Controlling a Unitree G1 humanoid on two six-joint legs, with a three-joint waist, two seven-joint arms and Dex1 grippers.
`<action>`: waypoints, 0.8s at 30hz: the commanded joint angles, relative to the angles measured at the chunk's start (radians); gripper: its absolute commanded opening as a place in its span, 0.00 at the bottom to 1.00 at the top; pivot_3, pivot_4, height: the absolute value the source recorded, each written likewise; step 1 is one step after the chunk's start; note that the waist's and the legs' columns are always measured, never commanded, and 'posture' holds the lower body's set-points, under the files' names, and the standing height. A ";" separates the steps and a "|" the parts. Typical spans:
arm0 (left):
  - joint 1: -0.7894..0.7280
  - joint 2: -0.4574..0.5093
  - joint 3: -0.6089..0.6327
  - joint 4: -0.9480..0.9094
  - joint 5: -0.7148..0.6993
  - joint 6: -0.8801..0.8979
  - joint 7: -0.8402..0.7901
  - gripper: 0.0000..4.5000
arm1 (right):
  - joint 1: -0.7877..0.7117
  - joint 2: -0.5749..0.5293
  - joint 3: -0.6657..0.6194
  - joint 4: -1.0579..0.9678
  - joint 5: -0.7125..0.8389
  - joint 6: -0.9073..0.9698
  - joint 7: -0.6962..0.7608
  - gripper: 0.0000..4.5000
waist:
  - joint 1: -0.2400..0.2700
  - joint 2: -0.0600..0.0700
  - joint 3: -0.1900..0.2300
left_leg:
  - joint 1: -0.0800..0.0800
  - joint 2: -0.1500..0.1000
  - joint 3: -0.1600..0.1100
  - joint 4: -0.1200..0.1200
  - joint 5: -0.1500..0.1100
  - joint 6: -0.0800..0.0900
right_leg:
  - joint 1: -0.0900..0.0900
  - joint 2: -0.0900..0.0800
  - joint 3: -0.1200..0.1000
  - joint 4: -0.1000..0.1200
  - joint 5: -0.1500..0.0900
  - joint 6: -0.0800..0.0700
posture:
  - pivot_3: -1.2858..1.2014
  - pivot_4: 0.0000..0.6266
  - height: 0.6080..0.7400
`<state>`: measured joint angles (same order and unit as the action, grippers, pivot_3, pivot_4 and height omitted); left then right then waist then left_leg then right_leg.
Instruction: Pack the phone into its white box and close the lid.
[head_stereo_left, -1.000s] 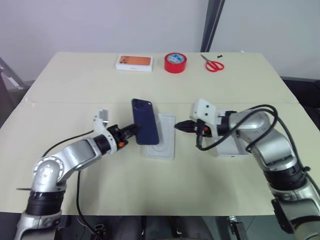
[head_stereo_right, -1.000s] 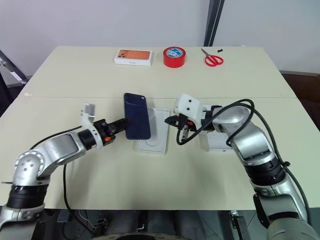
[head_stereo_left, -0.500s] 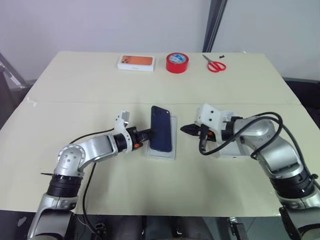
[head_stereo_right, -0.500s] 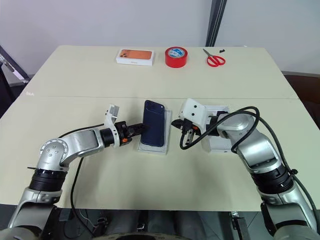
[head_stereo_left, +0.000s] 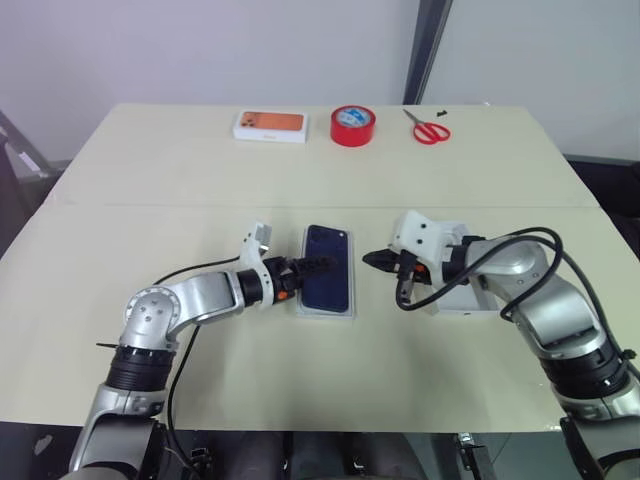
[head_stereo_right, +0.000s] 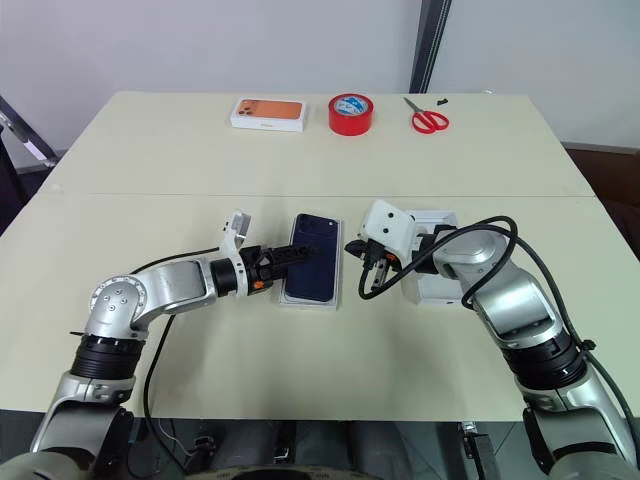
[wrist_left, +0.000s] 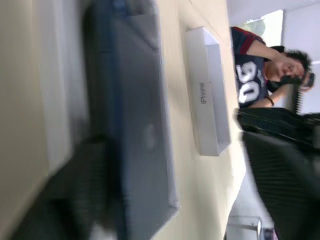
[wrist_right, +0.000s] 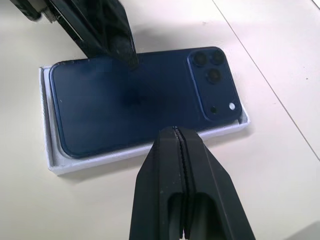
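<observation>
Lying flat in the white box (wrist_right: 49, 150), back face up, is one phone (wrist_right: 135, 100), its camera cluster at the corner toward the far side of the surface (head_stereo_left: 300, 380). The box sits at the middle of the surface, between the two arms, its thin walls showing around the phone's edges.

The left gripper (head_stereo_left: 318, 267) reaches in from the robot's left, its jaws spread apart and holding nothing; in the right wrist view one black fingertip (wrist_right: 131, 59) rests on or just above the phone's back, and contact cannot be confirmed. The right gripper (head_stereo_left: 368, 259) hovers just beside the box on its right side, jaws pressed fully together and empty, tips pointing at the box's edge without touching it.

One lid (head_stereo_right: 432, 287) lies on the surface behind and under the right forearm, well to the right of the box, largely hidden by the arm. The left wrist view shows one white open box part (wrist_left: 207, 95) with lettering on its side wall lying beyond the phone.

Along the far edge, counted: one white box with an orange phone picture (head_stereo_left: 269, 125), one red tape roll (head_stereo_left: 352, 125), one pair of red-handled scissors (head_stereo_left: 427, 127). One person (wrist_left: 260, 75) appears in the background of the left wrist view.
</observation>
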<state>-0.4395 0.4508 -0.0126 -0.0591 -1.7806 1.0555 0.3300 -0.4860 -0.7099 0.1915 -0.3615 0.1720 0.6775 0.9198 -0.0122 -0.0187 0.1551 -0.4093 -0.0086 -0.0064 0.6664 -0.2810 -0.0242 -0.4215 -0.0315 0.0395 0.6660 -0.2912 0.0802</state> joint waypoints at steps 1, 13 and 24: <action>-0.022 0.056 0.042 -0.082 -0.040 0.016 -0.026 0.95 | -0.024 -0.017 -0.007 0.005 -0.006 -0.017 -0.003 0.00 | 0.000 0.000 0.000 | 0.000 0.000 0.000 0.000 0.000 0.000 | 0.000 0.000 0.000 0.000 0.000 0.000 | 0.52 0.24 0.95; -0.064 0.274 0.122 -0.172 0.096 0.006 -0.168 0.95 | -0.018 -0.025 -0.004 0.031 -0.011 -0.038 -0.003 0.00 | 0.000 0.000 0.000 | 0.000 0.000 0.000 0.000 0.000 0.000 | 0.000 0.000 0.000 0.000 0.000 0.000 | 0.52 0.24 0.95; 0.017 0.385 -0.232 -0.229 1.073 -0.332 -0.614 0.15 | -0.074 0.028 0.094 0.112 -0.100 0.058 -0.087 0.00 | 0.004 0.001 0.001 | 0.001 0.000 0.003 -0.001 -0.001 0.002 | 0.000 0.002 0.001 -0.001 0.000 0.000 | 0.52 0.24 0.95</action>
<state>-0.3996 0.8486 -0.2282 -0.2892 -0.7749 0.7532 -0.2527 -0.5461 -0.6846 0.2736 -0.2285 0.0873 0.7271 0.8405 -0.0082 -0.0178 0.1562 -0.4089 -0.0082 -0.0038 0.6656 -0.2824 -0.0216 -0.4212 -0.0300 0.0409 0.6651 -0.2915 0.0798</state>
